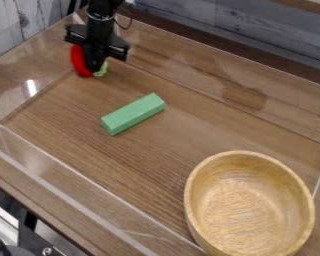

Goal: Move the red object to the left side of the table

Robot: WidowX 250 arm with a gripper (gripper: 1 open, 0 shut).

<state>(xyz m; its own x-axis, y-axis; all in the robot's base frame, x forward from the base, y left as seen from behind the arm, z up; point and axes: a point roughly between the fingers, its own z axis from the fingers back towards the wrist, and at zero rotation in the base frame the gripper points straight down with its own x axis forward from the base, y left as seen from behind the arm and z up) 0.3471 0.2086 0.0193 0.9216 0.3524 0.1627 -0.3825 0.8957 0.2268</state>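
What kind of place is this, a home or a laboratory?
Probably a robot test bench: a wood-grain table fenced by clear acrylic walls, with a robot pincer over toy-like props such as a green block.

1. Looks like a robot lab or test bench, not anyone's home.
2. The wood-grain tabletop (190, 120) is fenced in by low clear acrylic walls (69, 185), like a little arena.
3. A black robot arm (96, 20) reaches down into it at the far left corner.
4. On the wood sit just simple props: a green block (132, 113) and a round wooden bowl (250, 205).
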